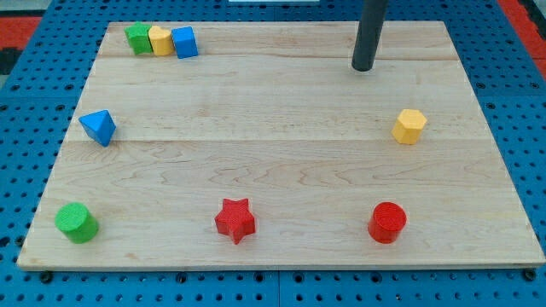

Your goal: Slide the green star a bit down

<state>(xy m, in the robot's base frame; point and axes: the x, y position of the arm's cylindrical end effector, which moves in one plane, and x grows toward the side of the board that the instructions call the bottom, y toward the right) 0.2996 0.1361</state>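
The green star [138,38] sits at the board's top left corner, first in a tight row with a yellow block [159,39] and a blue block [184,42] to its right. My tip [363,67] rests on the board near the top edge, right of centre. It is far to the right of the green star and touches no block.
A blue triangular block [99,127] lies at the left edge. A green cylinder [77,223] is at the bottom left, a red star [235,220] at the bottom centre, and a red cylinder [387,223] at the bottom right. A yellow hexagonal block [409,126] lies at the right. The wooden board [281,162] lies on a blue pegboard.
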